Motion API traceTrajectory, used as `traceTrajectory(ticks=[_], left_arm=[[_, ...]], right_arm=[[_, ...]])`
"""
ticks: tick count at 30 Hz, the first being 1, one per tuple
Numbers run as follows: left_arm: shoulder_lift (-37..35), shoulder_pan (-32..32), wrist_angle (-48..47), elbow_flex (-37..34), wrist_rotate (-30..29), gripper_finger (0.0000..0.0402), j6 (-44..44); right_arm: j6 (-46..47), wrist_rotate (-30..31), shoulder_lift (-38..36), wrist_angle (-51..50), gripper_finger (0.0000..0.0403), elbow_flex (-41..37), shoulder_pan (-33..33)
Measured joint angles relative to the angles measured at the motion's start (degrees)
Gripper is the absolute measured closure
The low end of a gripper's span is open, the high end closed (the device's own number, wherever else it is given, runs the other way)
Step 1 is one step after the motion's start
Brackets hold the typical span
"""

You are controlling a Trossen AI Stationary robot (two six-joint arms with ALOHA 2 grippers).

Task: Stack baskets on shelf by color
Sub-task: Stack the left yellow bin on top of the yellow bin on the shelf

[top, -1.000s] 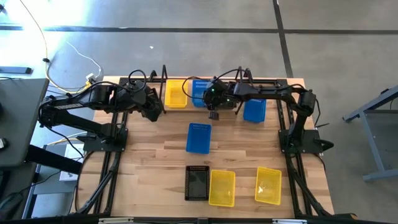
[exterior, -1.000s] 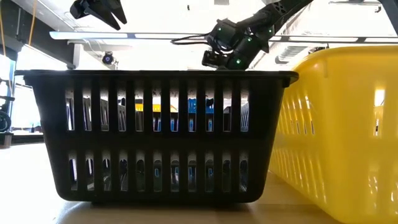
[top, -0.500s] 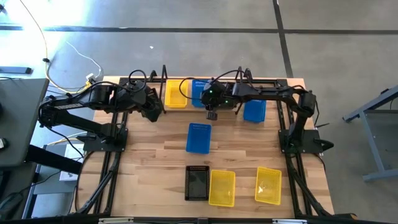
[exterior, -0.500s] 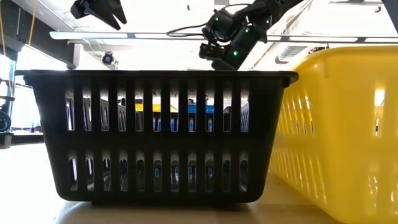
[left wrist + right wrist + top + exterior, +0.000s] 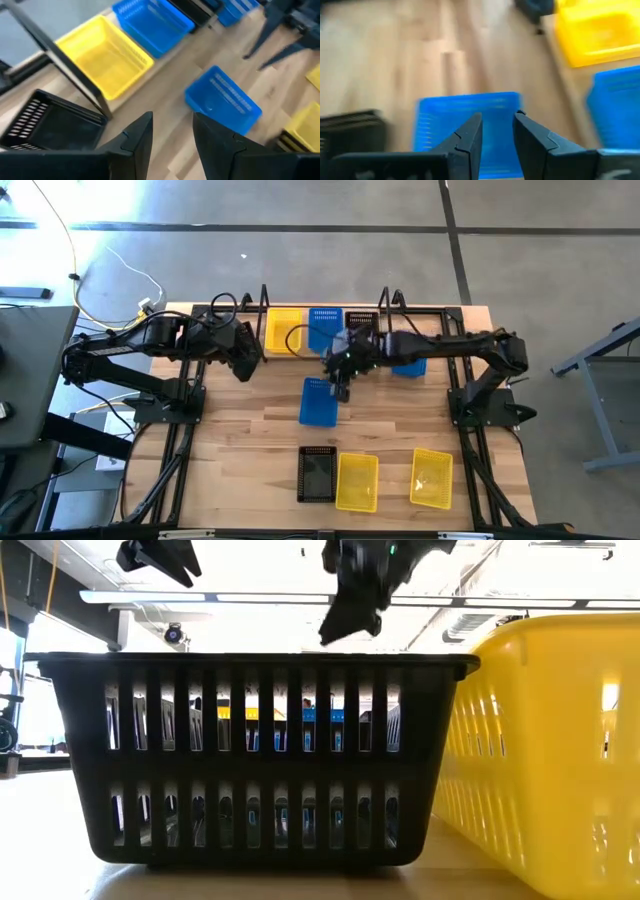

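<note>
High view: the right end effector (image 5: 343, 388) is now extended from the low black wire shelf (image 5: 262, 298) to above the loose blue perforated plastic basket (image 5: 319, 401) mid-desk.
Meaning: the front black basket is judged the next pick.
Right end effector: narrowly parted, nothing held.
Left end effector (image 5: 172, 131): parted, empty, beside the shelf.
Room: bare wooden desk (image 5: 230, 430) is left around the basket.

In the low view a black basket (image 5: 255, 755) fills the frame, hiding most of the tabletop behind it. A yellow basket (image 5: 545, 750) is cut off by the right edge. The right gripper (image 5: 350, 615) above is blurred. In the high view the shelf (image 5: 330, 315) rods are partly hidden by arms.
</note>
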Motion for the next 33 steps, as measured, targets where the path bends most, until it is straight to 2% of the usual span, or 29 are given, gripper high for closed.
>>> traceTrajectory(ticks=[5,11,15,22,28,33], left_arm=[[0.0,-0.2,0.0,0.0,5.7,0.0273,2.5],[0.0,-0.2,0.0,0.0,7.8,0.0273,5.1],[0.0,-0.2,0.0,0.0,7.6,0.0273,7.0],[0.0,-0.2,0.0,0.0,8.1,0.0273,6.8],[0.0,-0.2,0.0,0.0,8.1,0.0273,6.7],[0.0,-0.2,0.0,0.0,8.1,0.0273,6.7]], right_arm=[[10.3,1.0,-0.6,4.9,0.0308,0.0,8.8],[21.2,9.9,-0.6,10.2,0.0308,0.5,19.1],[23.0,15.0,0.1,9.9,0.0308,4.4,24.0],[24.4,21.9,3.1,-0.1,0.0308,13.7,27.6],[29.1,21.1,6.7,-9.2,0.0308,19.3,29.0],[37.6,20.2,7.5,-17.7,0.0308,19.9,30.6]])
